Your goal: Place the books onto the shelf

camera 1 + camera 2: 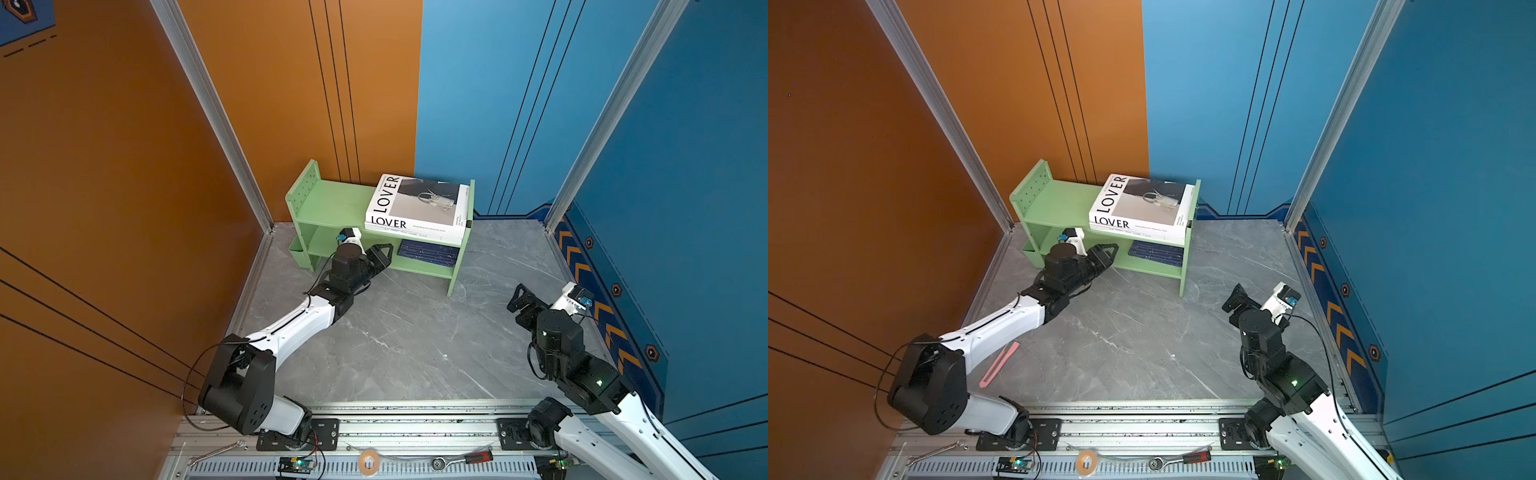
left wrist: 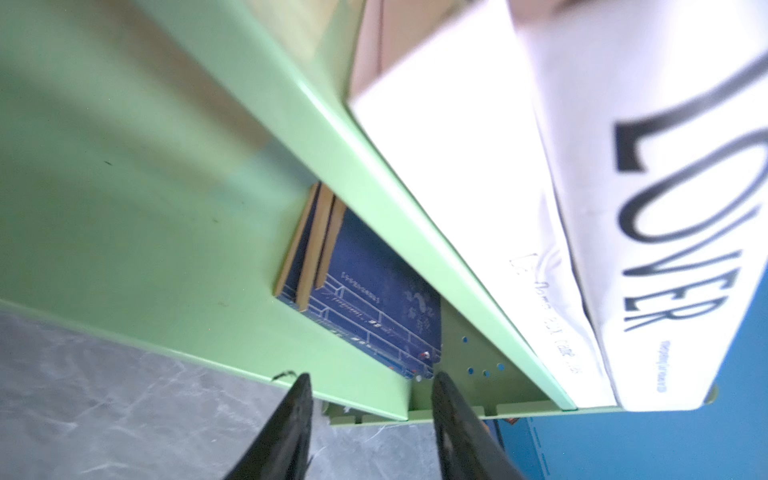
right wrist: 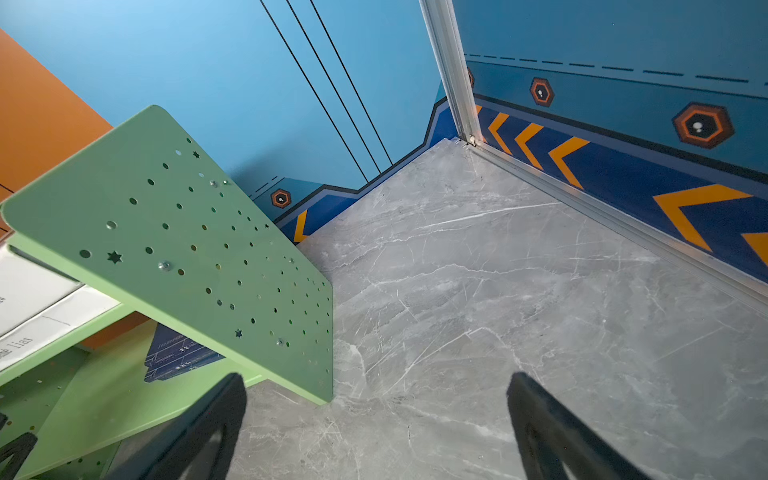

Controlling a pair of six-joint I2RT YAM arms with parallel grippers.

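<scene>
Just ahead of the left end effector, parted and empty, navy books are seen; the right end effector is spread wide, empty.

On the shelf, the LOVER book tops another white book at the top tier's right end. Navy books lie on the lower tier, with the left gripper near them.

The left arm and right arm had white shells, black joint housings and black triangular fingers.
</scene>
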